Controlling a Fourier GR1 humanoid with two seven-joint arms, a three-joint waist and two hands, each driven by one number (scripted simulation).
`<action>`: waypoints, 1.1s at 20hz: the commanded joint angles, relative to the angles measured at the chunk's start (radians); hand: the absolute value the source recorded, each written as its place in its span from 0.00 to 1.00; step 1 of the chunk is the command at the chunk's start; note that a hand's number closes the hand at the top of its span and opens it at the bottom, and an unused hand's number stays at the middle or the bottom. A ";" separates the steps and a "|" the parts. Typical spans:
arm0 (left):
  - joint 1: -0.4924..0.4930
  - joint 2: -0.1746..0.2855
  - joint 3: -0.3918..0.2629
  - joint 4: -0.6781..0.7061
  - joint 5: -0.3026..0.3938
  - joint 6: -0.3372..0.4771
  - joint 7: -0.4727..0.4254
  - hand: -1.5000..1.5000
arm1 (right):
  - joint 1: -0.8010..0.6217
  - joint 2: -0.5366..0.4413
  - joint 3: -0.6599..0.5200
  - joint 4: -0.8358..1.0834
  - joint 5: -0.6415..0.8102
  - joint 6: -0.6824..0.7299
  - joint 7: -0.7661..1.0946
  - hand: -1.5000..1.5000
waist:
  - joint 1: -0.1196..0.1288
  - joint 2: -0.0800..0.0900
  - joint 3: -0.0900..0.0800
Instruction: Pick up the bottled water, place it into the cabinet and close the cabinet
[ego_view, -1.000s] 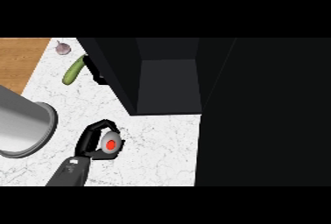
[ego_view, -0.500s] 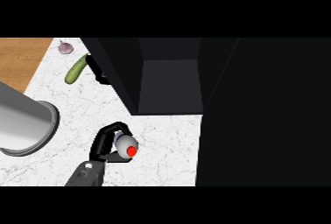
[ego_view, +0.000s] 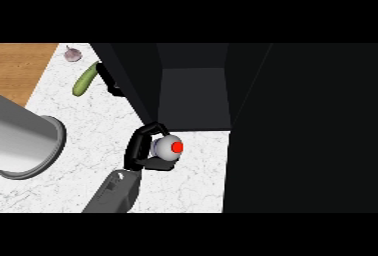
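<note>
The bottle (ego_view: 167, 148) is likely light, with a stiff, smooth and rather slippery wall, so it is best taken round the body below the cap. The left hand (ego_view: 137, 150) holds it that way, fingers and thumb curled round it over the bench (ego_view: 88, 125), just before the open cabinet (ego_view: 196, 95). From above it shows as a pale grey round with a red cap.

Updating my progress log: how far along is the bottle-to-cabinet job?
Done: the left hand is curled round the bottled water. In hand: the bottle is held just in front of the open cabinet, not yet inside. Left: set it inside, let go, shut the cabinet.
</note>
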 joint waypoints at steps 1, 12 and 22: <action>-0.080 -0.004 -0.122 -0.027 0.108 0.121 0.093 1.00 | -0.007 -0.014 -0.048 -0.088 -0.047 -0.010 0.048 0.00 | -0.010 0.006 -0.001; -0.377 -0.004 -0.181 0.049 0.230 0.375 0.301 1.00 | 0.043 -0.041 -0.080 -0.105 -0.064 0.012 -0.007 0.00 | -0.027 0.010 -0.001; -0.554 -0.004 -0.131 0.301 0.317 0.460 0.255 1.00 | 0.069 -0.069 -0.141 -0.116 -0.122 0.072 -0.042 0.00 | -0.058 0.023 -0.001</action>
